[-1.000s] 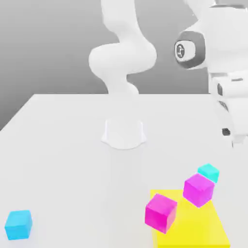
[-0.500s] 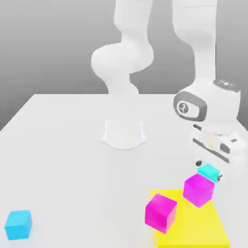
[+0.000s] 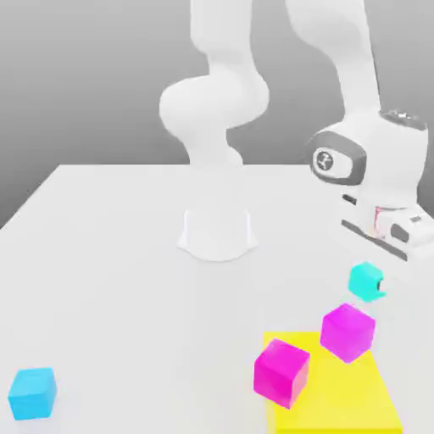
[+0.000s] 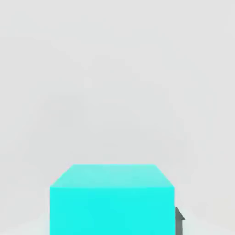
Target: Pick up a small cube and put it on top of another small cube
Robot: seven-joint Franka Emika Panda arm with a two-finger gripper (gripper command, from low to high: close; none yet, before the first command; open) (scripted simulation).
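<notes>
The tool (image 3: 370, 285) is clamped on the small cube (image 3: 365, 277), which hangs clear of the table (image 3: 110, 254), just above and behind the farther magenta cube. In the hand view the small cube (image 4: 112, 199) sits close before the camera, with a dark finger (image 4: 179, 219) showing at one side of it and plain pale table behind.

Taking the yellow mat (image 3: 339, 398) as landmark: the magenta cube under the small cube stands at the mat's far corner, towards the exterior view's right; a second magenta cube (image 3: 281, 372) stands on the mat's edge towards the exterior view's left. A blue cube (image 3: 33, 393) lies well apart from the mat, off towards the exterior view's left. The arm's base (image 3: 217, 233) stands farther back on the table, beyond the mat.
</notes>
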